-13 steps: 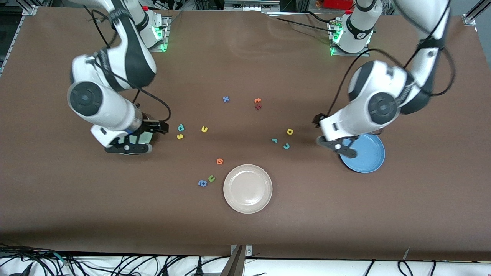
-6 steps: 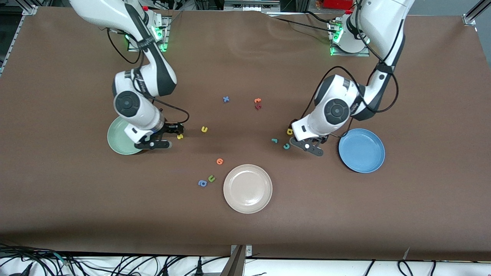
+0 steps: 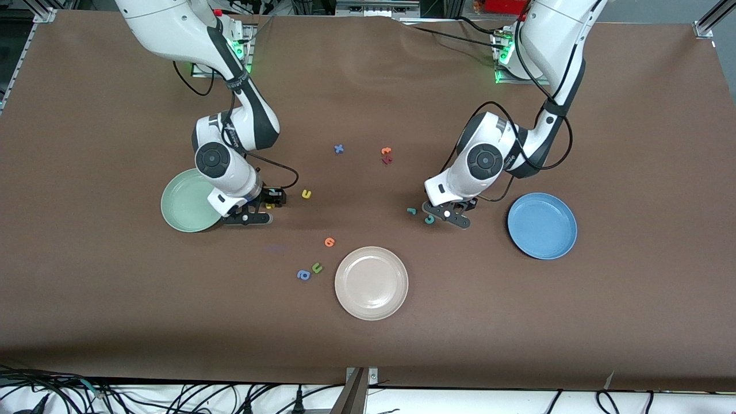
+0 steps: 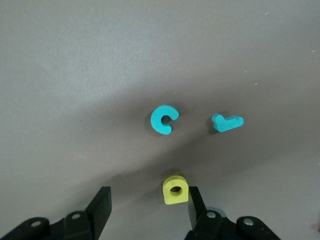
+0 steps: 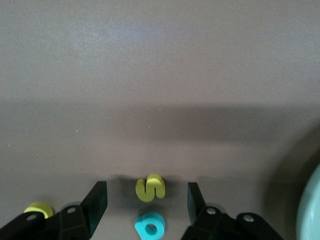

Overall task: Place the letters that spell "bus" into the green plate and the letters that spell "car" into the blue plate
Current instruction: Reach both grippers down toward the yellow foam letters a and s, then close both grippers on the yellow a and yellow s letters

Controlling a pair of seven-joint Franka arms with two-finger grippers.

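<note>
1. Neither the green plate (image 3: 181, 201) nor the blue plate (image 3: 541, 225) had a letter in it; nothing was delivered yet.
2. The green plate lay toward the right arm's end from the beige plate (image 3: 371, 283), the blue plate toward the left arm's end.
3. The right gripper (image 5: 146, 200) was low over the table, its jaws open astride the yellow s (image 5: 150, 187) with a gap on each side. The teal b (image 5: 150, 225) lay just beside it.
4. The yellow u (image 3: 306, 194) lay loose, farther from the front camera than the beige plate.
5. The left gripper (image 4: 148, 202) was open around the yellow a (image 4: 175, 189), which touched one finger only and was not clamped.
6. The teal c (image 4: 164, 120) and teal r (image 4: 226, 122) waited nearby. All six yellow and teal letters remained, I judged.
</note>
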